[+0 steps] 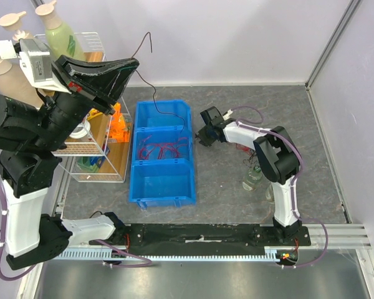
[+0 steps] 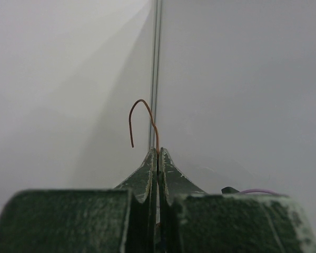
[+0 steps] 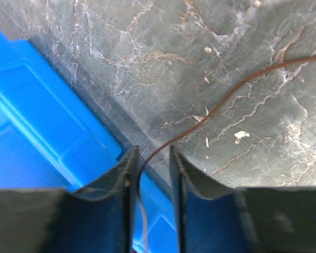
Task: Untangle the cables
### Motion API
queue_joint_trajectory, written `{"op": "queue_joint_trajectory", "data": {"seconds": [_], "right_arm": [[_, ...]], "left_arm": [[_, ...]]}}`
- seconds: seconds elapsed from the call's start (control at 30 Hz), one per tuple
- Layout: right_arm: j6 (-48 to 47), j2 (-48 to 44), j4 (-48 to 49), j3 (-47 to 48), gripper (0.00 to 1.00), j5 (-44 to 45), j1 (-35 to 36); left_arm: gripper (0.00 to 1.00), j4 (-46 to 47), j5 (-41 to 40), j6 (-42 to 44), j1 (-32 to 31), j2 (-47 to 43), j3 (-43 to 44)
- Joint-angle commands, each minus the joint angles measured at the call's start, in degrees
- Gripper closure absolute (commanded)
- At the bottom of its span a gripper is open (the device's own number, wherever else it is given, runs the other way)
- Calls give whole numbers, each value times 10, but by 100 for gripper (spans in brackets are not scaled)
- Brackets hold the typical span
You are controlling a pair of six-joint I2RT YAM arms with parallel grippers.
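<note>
A thin dark cable [image 1: 157, 101] runs from my raised left gripper [image 1: 134, 66] down across the blue bin [image 1: 131, 174] to my right gripper [image 1: 201, 134]. My left gripper [image 2: 158, 153] is shut on it, and the cable's hooked end [image 2: 139, 112] sticks out above the fingertips. My right gripper [image 3: 150, 153] is at the bin's right rim [image 3: 37, 121]. Its jaws stand slightly apart with the cable [image 3: 242, 84] passing loosely between them. Several red cables [image 1: 162, 150] lie tangled in the bin's middle compartment.
A clear rack [image 1: 96, 156] with bottles [image 1: 59, 31] and an orange object [image 1: 119, 128] stands left of the bin. A small clear jar [image 1: 252, 179] sits by the right arm. White walls close the back and right.
</note>
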Motion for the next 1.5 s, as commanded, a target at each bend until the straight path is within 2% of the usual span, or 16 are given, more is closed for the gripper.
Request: {"op": "queue_joint_trajectory", "data": {"seconds": [0.0, 0.07, 0.2, 0.3, 0.4, 0.57, 0.63, 0.7, 0.77, 0.83, 0.97, 1.17, 1.47], "right_arm": [[51, -5, -1, 3, 71, 34, 4], [50, -39, -3, -21, 84, 58, 3], [-9, -130, -9, -56, 100, 89, -8], [-117, -183, -11, -41, 100, 39, -29], [-287, -257, -17, -17, 100, 2, -51], [-454, -413, -8, -3, 100, -47, -150], [-515, -412, -75, 71, 100, -114, -187], [-569, -380, -163, 158, 100, -156, -191], [-590, -367, -196, 184, 100, -224, -189], [-605, -375, -190, 163, 100, -279, -173], [-641, -405, -182, 130, 100, -248, -73], [-585, -443, -90, 54, 100, -301, 22], [-605, -417, -21, -17, 100, -310, 142]], "left_arm": [[98, 18, 4, -14, 1, -3, -8], [98, 15, -7, -8, 1, -8, -17], [98, 23, -37, 1, 0, -27, -80], [98, 23, -61, 10, 1, -24, -123], [98, 29, -92, 12, 2, -14, -159], [98, 40, -70, -8, 1, 22, -169], [98, 46, -65, -17, 1, 34, -169], [98, 48, -48, -20, 1, 40, -166], [98, 43, -46, -20, 1, 44, -165], [98, 28, -48, -16, 1, 39, -171], [98, -19, -78, 1, 1, 11, -199], [98, -136, -110, 16, -1, -37, -228], [98, -216, -152, -35, 1, -95, -375]]}}
